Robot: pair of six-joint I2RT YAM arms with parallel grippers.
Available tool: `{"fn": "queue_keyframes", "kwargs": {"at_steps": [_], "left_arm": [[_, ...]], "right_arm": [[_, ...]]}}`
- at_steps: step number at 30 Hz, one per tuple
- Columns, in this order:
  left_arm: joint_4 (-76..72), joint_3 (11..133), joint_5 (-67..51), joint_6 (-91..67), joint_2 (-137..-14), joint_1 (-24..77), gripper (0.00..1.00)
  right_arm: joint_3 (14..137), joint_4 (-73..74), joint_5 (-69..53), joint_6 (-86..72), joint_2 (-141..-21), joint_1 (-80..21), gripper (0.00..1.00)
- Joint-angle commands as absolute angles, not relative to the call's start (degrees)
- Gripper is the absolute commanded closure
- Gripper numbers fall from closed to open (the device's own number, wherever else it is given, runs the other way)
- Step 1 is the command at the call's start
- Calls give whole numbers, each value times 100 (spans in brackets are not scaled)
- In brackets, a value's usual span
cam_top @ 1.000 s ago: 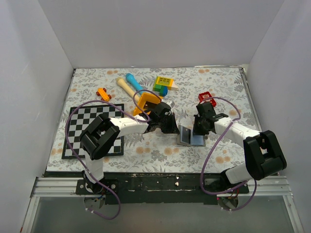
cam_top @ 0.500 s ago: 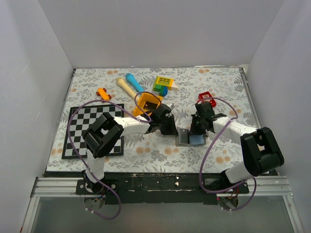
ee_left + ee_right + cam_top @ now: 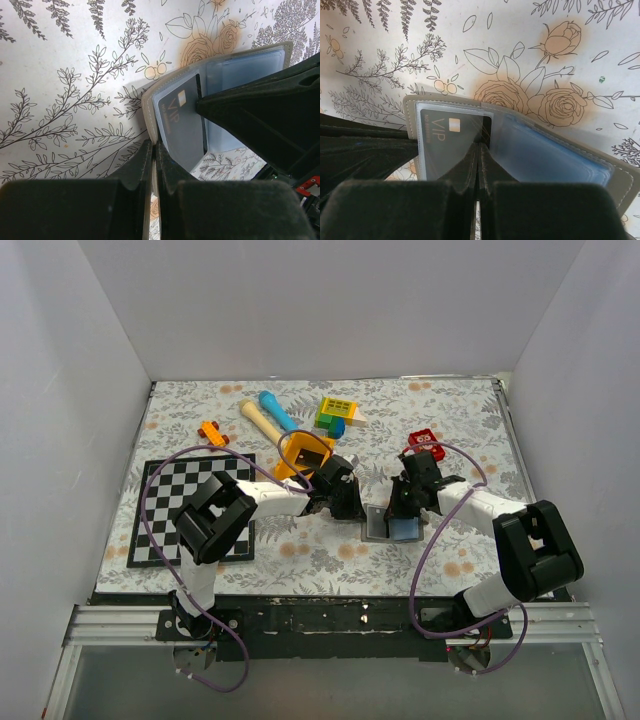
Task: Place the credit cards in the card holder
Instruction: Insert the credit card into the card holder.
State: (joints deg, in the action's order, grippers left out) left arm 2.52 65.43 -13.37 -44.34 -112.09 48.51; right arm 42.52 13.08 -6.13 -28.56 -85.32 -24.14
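The grey card holder [image 3: 389, 526] lies open on the floral cloth between my two grippers. My left gripper [image 3: 155, 148] is shut on the edge of its left flap [image 3: 149, 111] and holds that flap tilted up. A black credit card marked VIP [image 3: 451, 143] sits in the clear left pocket, and its right edge sticks out a little at the fold. My right gripper [image 3: 479, 148] is shut, with its tips against the card at the fold. The pale blue right pocket [image 3: 545, 156] shows no card. In the top view the left gripper [image 3: 350, 504] and right gripper [image 3: 404, 506] flank the holder.
A red block [image 3: 424, 441] lies just behind the right arm. An orange tray [image 3: 303, 452] is behind the left arm. A chessboard mat [image 3: 165, 508] lies at the left. A yellow-green block [image 3: 337, 413], blue and cream sticks [image 3: 270, 412] and a small orange toy [image 3: 212, 432] lie at the back.
The card holder has shifted slightly left and its left flap lies flatter. Both grippers have stayed at it and closed in a little.
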Motion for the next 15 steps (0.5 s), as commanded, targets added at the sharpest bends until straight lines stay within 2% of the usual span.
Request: {"fn": "queue_keyframes", "kwargs": {"at_steps": [1,15], "left_arm": [[273,6548,-1318,-4359,-11101,4887,100],[281,6539,-1301,-4351,-11101,4887,100]], "right_arm": [[4271,1388,-458,-2909,-8447,-2452,99],[4219,1828,-149,-2857,-8156,-2452,99]]}}
